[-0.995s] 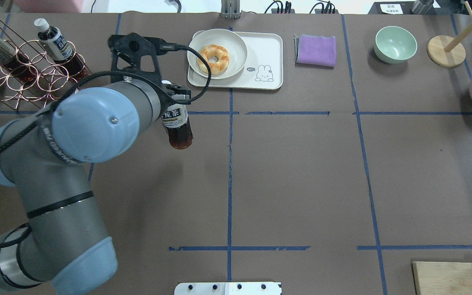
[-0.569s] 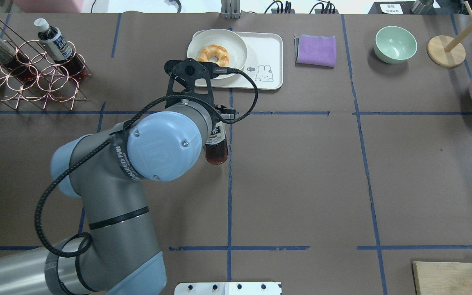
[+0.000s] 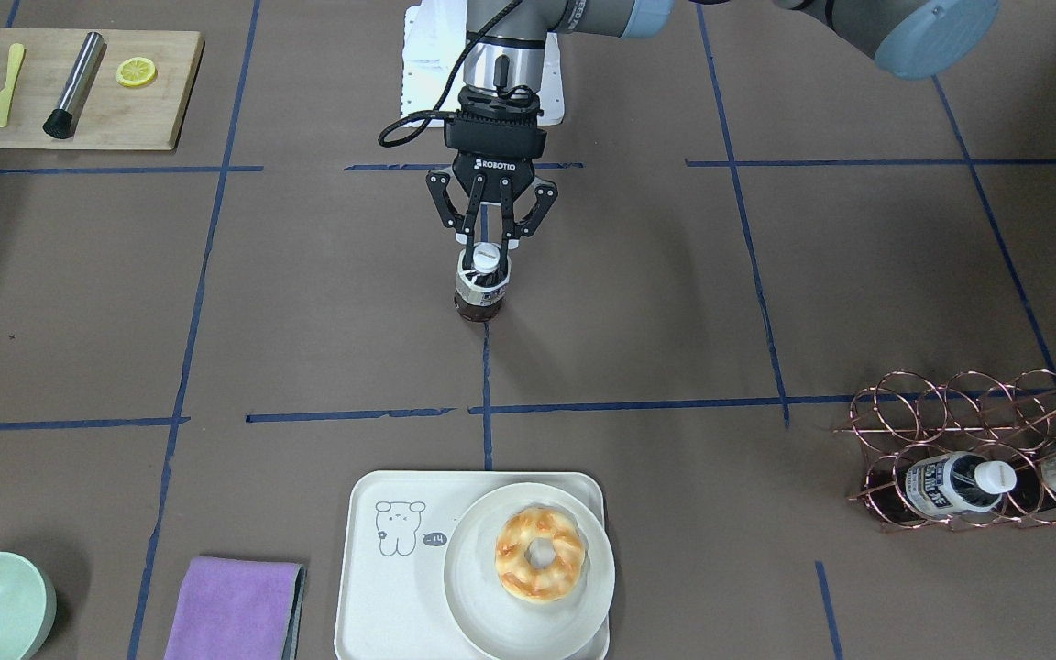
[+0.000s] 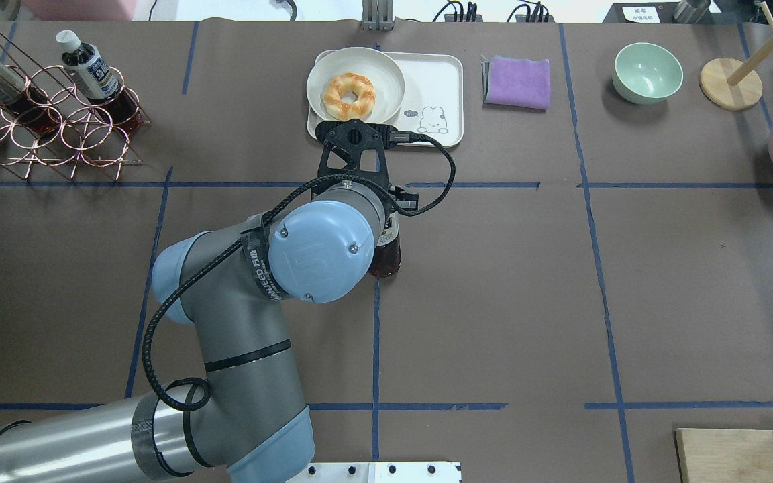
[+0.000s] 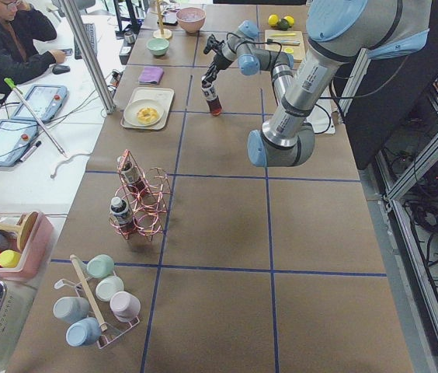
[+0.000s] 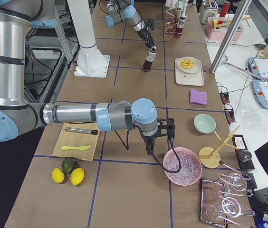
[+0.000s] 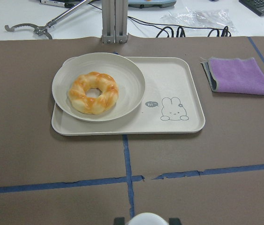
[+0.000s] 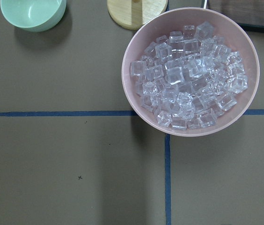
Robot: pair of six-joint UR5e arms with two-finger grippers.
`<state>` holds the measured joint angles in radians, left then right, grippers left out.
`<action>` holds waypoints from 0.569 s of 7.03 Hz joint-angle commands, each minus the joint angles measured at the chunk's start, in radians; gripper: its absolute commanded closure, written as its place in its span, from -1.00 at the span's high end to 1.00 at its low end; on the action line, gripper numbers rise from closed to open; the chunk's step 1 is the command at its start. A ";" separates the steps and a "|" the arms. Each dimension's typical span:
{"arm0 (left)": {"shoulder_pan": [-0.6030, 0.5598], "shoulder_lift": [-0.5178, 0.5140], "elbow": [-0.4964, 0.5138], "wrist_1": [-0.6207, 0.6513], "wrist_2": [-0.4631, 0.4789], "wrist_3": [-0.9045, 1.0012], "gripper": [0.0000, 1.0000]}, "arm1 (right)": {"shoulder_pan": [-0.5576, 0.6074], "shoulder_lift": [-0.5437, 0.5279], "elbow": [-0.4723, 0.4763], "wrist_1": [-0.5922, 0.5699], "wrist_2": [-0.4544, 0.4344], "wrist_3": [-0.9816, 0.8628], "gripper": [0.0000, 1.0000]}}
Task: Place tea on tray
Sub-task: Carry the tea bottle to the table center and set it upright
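Gripping the tea point(image 3: 478, 295) by its white cap, the left hand point(image 3: 489, 246) clamps from above with the bottle standing upright on the table. It is mid-frame in the front view, well short of the tray point(image 3: 381, 600) at bottom centre. Overhead, it has moved right, reaching the centre tape line. The right hand point(image 6: 149, 148) is open.

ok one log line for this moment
left gripper: shut on tea, upright | tea: short of tray | tray: plate with doughnut, no tea
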<state>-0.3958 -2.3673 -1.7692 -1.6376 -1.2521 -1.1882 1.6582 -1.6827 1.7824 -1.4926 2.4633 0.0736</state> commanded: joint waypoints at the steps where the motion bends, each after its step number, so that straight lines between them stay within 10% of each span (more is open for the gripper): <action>1: -0.001 0.002 -0.015 -0.002 -0.003 0.004 0.48 | 0.000 0.001 0.000 0.000 0.000 0.000 1.00; 2: -0.001 0.003 -0.016 -0.002 -0.003 0.004 0.99 | 0.000 0.003 0.002 0.000 0.000 0.000 1.00; 4: -0.001 0.002 -0.028 -0.001 -0.007 0.002 1.00 | 0.000 0.003 0.002 0.000 0.011 0.000 1.00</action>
<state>-0.3971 -2.3645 -1.7891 -1.6388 -1.2564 -1.1854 1.6582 -1.6800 1.7838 -1.4926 2.4663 0.0736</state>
